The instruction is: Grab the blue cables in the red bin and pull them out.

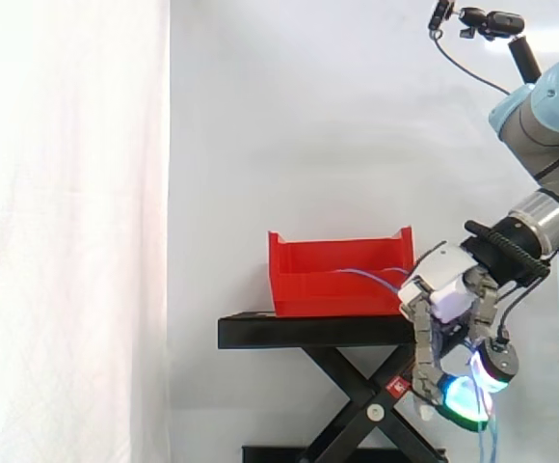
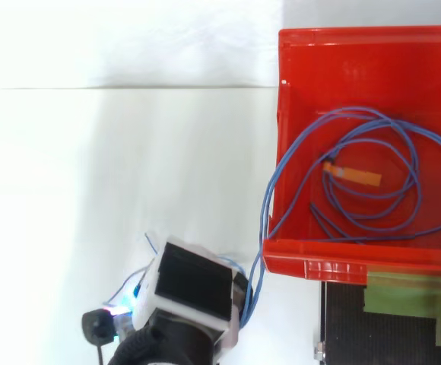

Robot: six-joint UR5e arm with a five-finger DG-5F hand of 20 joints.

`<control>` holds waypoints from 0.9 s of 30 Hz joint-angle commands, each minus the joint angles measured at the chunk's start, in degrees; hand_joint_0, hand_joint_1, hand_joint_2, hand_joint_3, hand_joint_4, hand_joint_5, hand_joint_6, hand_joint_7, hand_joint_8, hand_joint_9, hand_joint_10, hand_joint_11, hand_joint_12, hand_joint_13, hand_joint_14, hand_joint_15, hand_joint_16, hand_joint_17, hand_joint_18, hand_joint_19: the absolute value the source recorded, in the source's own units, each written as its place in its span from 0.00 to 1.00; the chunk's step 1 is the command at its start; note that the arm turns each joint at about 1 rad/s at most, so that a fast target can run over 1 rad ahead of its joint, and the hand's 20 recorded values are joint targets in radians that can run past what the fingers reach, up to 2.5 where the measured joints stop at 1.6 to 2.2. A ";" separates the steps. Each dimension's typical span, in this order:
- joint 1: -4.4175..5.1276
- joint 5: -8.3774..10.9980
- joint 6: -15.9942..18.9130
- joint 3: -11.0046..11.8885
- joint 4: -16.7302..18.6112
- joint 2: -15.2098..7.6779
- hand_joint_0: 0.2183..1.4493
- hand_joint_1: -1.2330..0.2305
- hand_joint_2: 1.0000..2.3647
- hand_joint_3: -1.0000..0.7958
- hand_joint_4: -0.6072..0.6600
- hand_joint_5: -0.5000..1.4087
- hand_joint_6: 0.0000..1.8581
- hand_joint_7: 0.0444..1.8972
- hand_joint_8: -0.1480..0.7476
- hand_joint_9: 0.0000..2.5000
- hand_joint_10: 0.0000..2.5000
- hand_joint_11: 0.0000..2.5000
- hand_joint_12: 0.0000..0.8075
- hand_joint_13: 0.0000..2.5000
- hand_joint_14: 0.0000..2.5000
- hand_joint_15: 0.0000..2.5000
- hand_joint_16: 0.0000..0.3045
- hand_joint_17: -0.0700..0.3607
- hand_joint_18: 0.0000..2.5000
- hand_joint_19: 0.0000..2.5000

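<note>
The red bin [image 2: 281, 114] stands on the black stand [image 1: 308, 331]. Thin blue cables [image 2: 267, 205] lie coiled inside it, with an orange tag [image 2: 353, 176] on them. A few strands run up over the bin's wall and down to my hand [image 1: 448, 289]. The hand [image 2: 194, 285] hangs outside the bin, beside the stand's edge and below the bin's rim, with its fingers curled round the strands. Its fingertips [image 1: 463, 400] glow cyan and green. Loose cable ends dangle under the hand in the side view.
A white curtain hangs behind the work. The stand has scissor legs [image 1: 357, 386] directly beside the hand. Green tape [image 2: 410, 293] lies on the stand's top near the bin. A small camera [image 1: 492, 21] sits above the arm.
</note>
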 commanded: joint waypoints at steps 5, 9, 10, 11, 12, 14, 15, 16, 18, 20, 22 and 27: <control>0.32 -0.08 69.19 0.02 -1.63 0.00 0.58 0.24 0.00 0.00 0.59 0.78 0.06 0.49 0.46 0.40 0.01 0.21 0.43 0.26 0.01 0.13 0.16 0.41 0.25 0.20; 0.67 -0.08 73.23 0.02 -1.72 0.00 0.58 0.24 0.00 0.00 0.58 0.78 0.06 0.49 0.46 0.40 0.01 0.21 0.43 0.26 0.01 0.13 0.16 0.41 0.25 0.20; 0.85 -0.08 75.78 0.02 -1.89 0.00 0.58 0.24 0.00 0.00 0.59 0.78 0.06 0.49 0.46 0.40 0.01 0.21 0.42 0.26 0.01 0.13 0.16 0.41 0.25 0.20; 0.94 -0.08 77.36 0.02 -2.07 0.00 0.58 0.24 0.00 0.00 0.59 0.78 0.06 0.49 0.46 0.40 0.01 0.21 0.42 0.26 0.01 0.13 0.16 0.41 0.25 0.20; 1.11 -0.08 78.59 0.02 -2.15 0.00 0.58 0.24 0.00 0.00 0.59 0.78 0.06 0.49 0.46 0.40 0.01 0.21 0.43 0.26 0.01 0.13 0.16 0.41 0.25 0.20; 1.47 -0.08 81.84 0.02 -2.59 0.00 0.58 0.24 0.00 0.00 0.59 0.78 0.06 0.49 0.47 0.40 0.01 0.21 0.42 0.26 0.01 0.13 0.16 0.41 0.25 0.20; 1.64 -0.08 82.90 0.02 -2.59 0.00 0.58 0.24 0.00 0.00 0.58 0.78 0.06 0.49 0.47 0.40 0.01 0.21 0.43 0.26 0.01 0.13 0.16 0.41 0.25 0.20; 1.82 0.01 83.95 0.02 -2.51 0.00 0.58 0.24 0.00 0.00 0.58 0.78 0.06 0.49 0.47 0.40 0.01 0.21 0.42 0.26 0.01 0.13 0.16 0.41 0.25 0.20; 2.08 0.10 84.57 0.19 -2.51 0.00 0.58 0.24 0.00 0.00 0.59 0.78 0.06 0.49 0.46 0.40 0.01 0.21 0.43 0.26 0.01 0.13 0.16 0.41 0.25 0.20; 2.34 0.19 84.48 0.98 -2.51 0.00 0.58 0.24 0.00 0.00 0.59 0.78 0.06 0.49 0.46 0.40 0.01 0.21 0.43 0.26 0.01 0.13 0.16 0.41 0.25 0.20; 2.43 0.28 84.30 1.42 -2.51 0.00 0.57 0.24 0.00 0.00 0.59 0.78 0.06 0.49 0.47 0.40 0.01 0.21 0.42 0.26 0.01 0.13 0.16 0.41 0.25 0.20; 2.87 0.45 83.16 3.00 -1.89 0.00 0.58 0.24 0.00 0.00 0.59 0.78 0.06 0.49 0.46 0.40 0.01 0.21 0.43 0.26 0.01 0.13 0.16 0.41 0.25 0.20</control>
